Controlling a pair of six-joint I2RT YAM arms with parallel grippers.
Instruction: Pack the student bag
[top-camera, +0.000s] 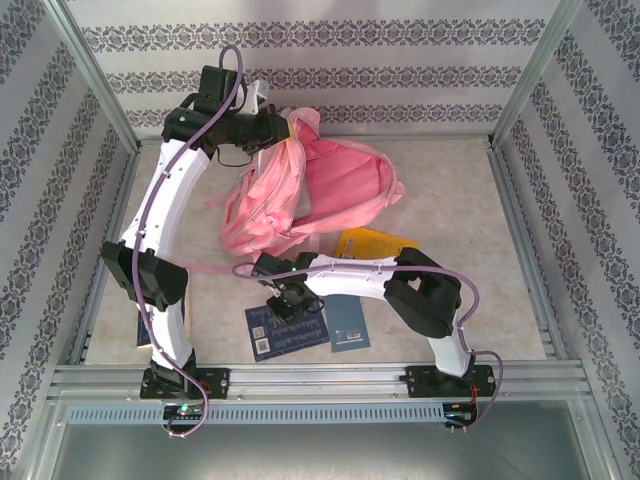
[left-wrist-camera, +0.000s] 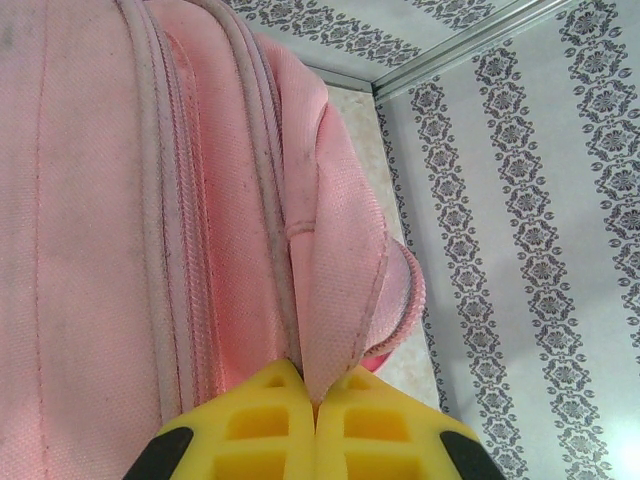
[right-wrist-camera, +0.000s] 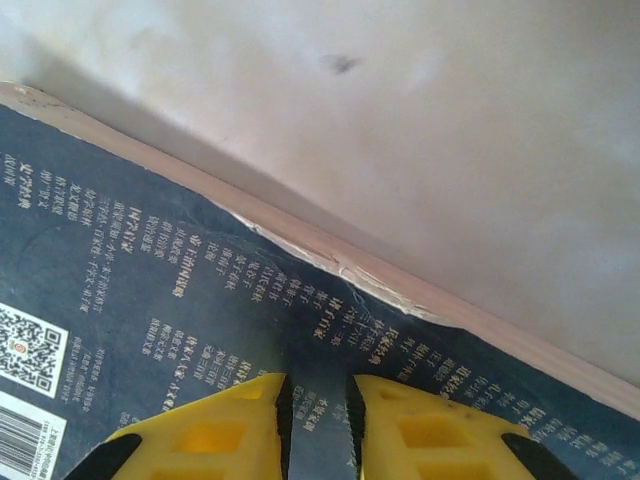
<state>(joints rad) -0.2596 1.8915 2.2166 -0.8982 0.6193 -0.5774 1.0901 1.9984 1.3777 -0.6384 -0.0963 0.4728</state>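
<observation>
Pink bag (top-camera: 340, 190) lies at the far middle of the worktop (top-camera: 455, 195); your left gripper (left-wrist-camera: 315, 395) pinches its fabric. Your right gripper (right-wrist-camera: 318, 390) sits nearly closed over the blue book (right-wrist-camera: 150, 290); whether it grips, you can't tell.

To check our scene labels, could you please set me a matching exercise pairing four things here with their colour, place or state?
Things:
1 student bag
2 left gripper
3 dark blue book
4 yellow book

Descriptions:
A shut on pink fabric
B lying flat below the right gripper
C pink, the largest item
D beside the bag, partly hidden by the right arm

Pairs: 1-C; 2-A; 3-B; 4-D
</observation>
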